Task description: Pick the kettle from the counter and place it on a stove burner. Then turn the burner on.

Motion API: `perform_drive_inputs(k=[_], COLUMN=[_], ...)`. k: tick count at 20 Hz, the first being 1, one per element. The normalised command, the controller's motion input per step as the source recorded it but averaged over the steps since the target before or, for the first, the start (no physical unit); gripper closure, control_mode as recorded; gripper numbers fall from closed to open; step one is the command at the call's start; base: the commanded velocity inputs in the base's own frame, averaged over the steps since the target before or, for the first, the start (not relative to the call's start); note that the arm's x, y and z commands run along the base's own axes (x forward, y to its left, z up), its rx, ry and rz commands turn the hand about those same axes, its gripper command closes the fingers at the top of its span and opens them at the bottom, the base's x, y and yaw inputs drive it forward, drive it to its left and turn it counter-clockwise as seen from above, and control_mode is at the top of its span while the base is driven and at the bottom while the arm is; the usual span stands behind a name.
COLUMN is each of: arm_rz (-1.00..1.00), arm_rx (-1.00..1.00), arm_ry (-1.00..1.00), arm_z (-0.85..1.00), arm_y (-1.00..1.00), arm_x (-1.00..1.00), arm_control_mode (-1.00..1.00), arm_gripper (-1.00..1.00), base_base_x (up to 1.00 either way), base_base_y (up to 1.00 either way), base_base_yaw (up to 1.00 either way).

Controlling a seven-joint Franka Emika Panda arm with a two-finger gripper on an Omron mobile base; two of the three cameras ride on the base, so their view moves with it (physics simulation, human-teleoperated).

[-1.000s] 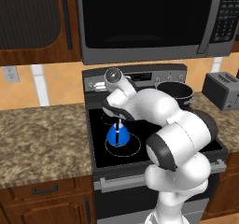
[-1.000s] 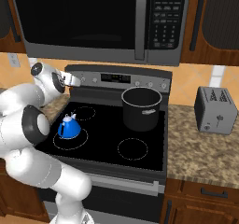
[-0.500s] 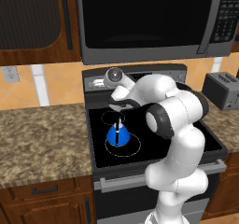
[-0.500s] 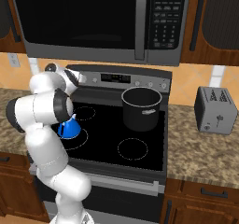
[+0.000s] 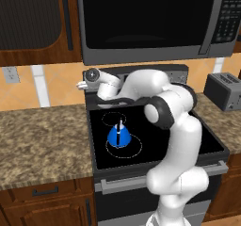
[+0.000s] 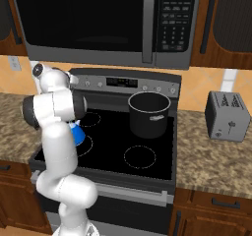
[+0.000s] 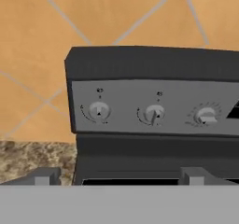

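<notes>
Kettle (image 5: 119,135) sits upright on the stove burner (image 5: 124,146), front-left ring of the black cooktop (image 6: 147,136), well below and nearer the stove's front than the gripper (image 5: 84,84), w/ the granite counter (image 5: 42,138) off to the side. So placing looks done; what's left, by my read, is the knob. Gripper is up at the stove's back panel, left end, nothing in it; fingers (image 7: 46,175) show as two grey tips far apart at bottom of hand view, so it's spread wide. Straight ahead of the hand: three round knobs on the grey panel, far-left knob (image 7: 98,110), middle knob (image 7: 154,113), a third (image 7: 205,117) to the right. Can't tell which one runs the kettle's burner. Knobs look small, hard, smooth, prob. stiff to turn and a bit slippery; best pinch across the raised ridge, square on, then twist. Dark-grey pot (image 6: 149,113) on the rear burner is well clear of the hand.
</notes>
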Motion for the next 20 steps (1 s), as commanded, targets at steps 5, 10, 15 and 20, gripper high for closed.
perform_drive_inputs(k=[5,10,15,20], arm_rz=[-0.01,0.00,0.00,0.00], arm_rx=[-0.02,-0.01,0.00,0.00], arm_ry=[0.02,0.01,0.00,0.01], arm_z=[-0.13,-0.20,-0.06,-0.15], arm_y=[0.13,-0.08,-0.12,-0.02], arm_x=[0.46,0.42,0.54,0.48], arm_control_mode=[-1.00,-1.00,-1.00,-1.00], arm_gripper=[-1.00,-1.00,-1.00,-1.00], base_base_x=[0.00,0.00,0.00,0.00], base_base_y=[0.00,0.00,0.00,0.00], base_base_yaw=[0.00,0.00,0.00,0.00])
